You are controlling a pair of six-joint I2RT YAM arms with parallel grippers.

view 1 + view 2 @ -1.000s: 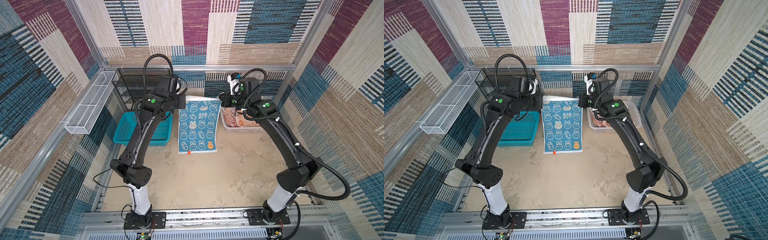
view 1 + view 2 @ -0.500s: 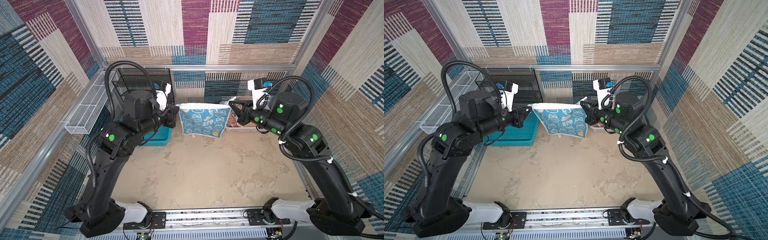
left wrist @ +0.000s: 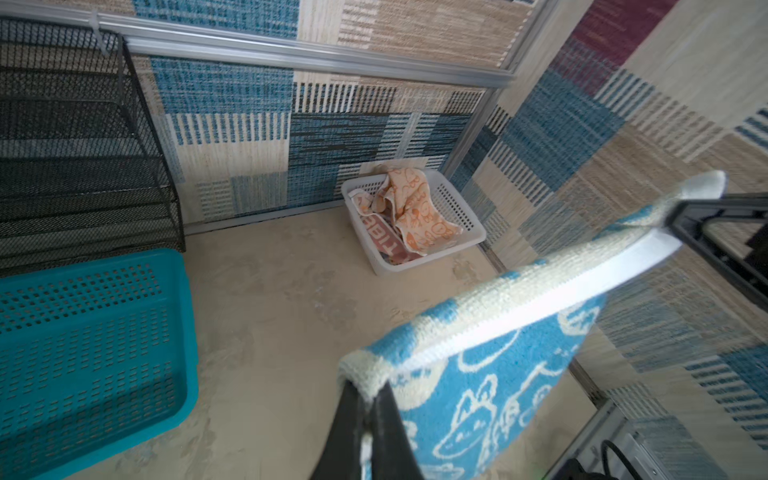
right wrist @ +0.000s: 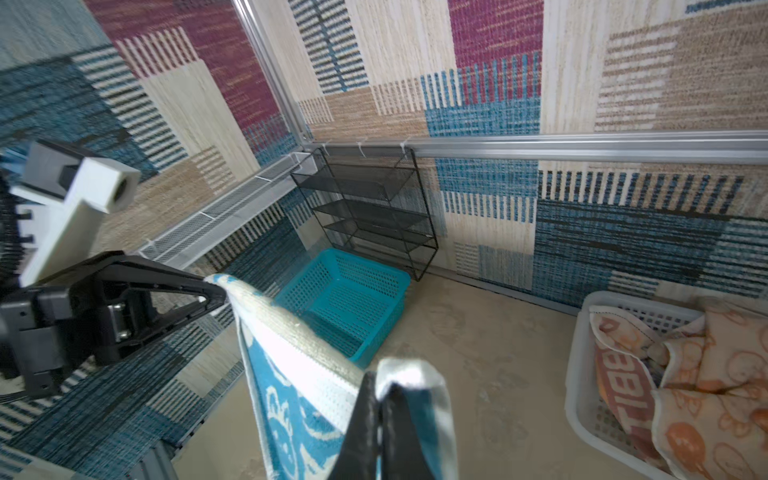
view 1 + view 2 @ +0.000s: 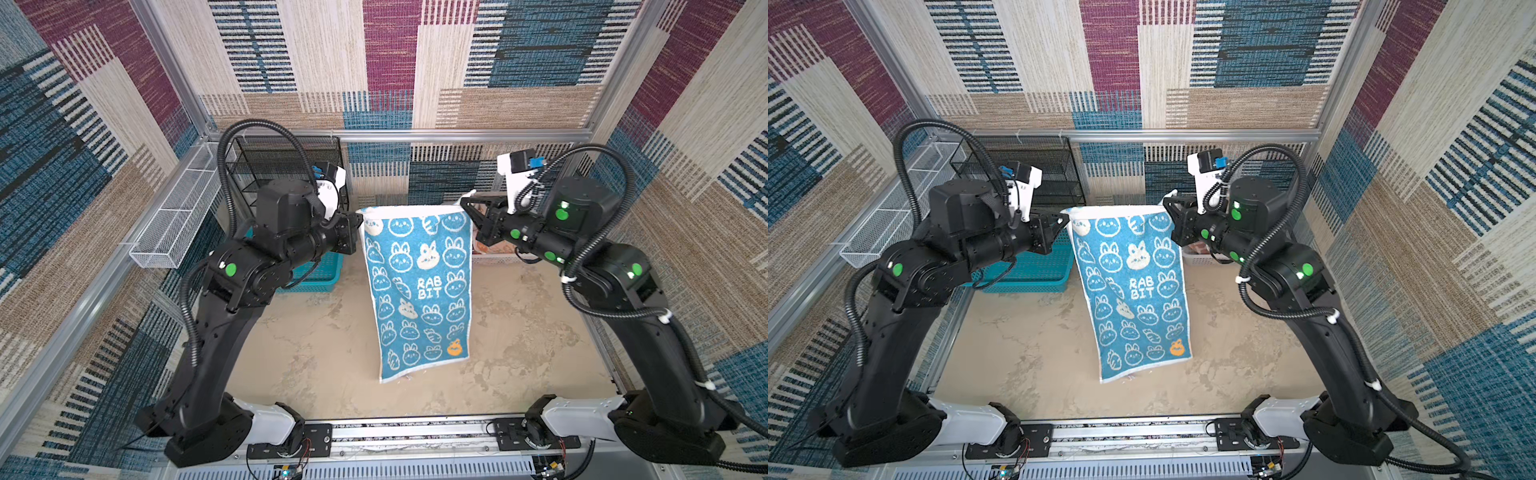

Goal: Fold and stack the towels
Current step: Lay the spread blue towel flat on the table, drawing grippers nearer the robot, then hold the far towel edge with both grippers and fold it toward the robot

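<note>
A blue towel with white rabbit faces and "RABBIT" lettering hangs full length over the middle of the table, held by its two top corners. My left gripper is shut on its left top corner. My right gripper is shut on the right top corner, and the top hem is stretched taut between them. An orange towel and a reddish lettered towel lie crumpled in the white basket at the back right.
A teal basket stands at the back left, in front of a black mesh rack. A white wire tray is fixed to the left wall. The hanging towel's lower edge reaches down near the sandy tabletop.
A second ago the blue towel already hung from both grippers over the back of the table. Both arms have since pulled back and risen, lifting it higher by its far corners.
</note>
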